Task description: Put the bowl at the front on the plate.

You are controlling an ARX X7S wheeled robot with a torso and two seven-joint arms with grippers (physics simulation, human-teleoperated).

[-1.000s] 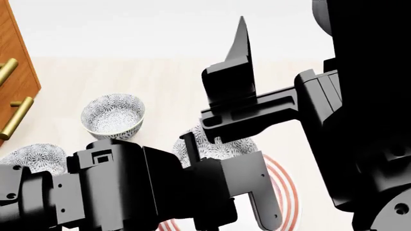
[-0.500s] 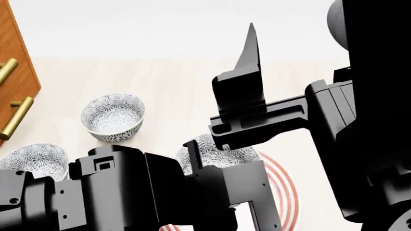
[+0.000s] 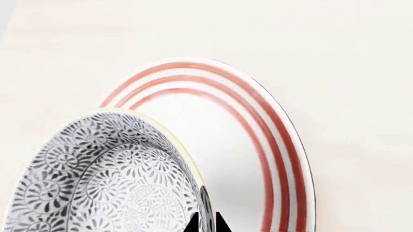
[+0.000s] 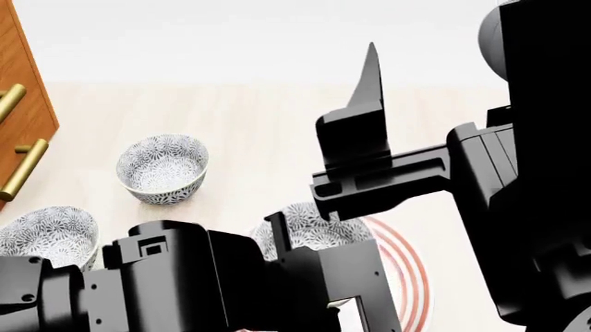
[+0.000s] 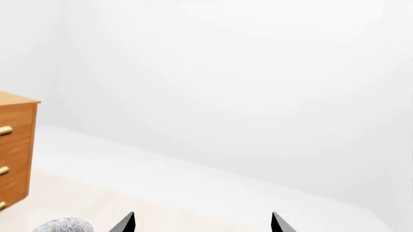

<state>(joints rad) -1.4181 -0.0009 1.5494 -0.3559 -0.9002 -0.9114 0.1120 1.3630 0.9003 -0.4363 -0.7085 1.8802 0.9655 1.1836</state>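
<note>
Over the plate (image 3: 258, 159) | bowl (image 3: 103, 179) rim apparently between left jaws

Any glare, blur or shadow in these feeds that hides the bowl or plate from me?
Head view: sharp, but the dark arms block most of the bowl and plate. Left wrist view: crisp, evenly lit, bowl cropped at the frame edge, red rings clear on the plate. Right wrist view: mostly bright white wall, neither visible.
</note>
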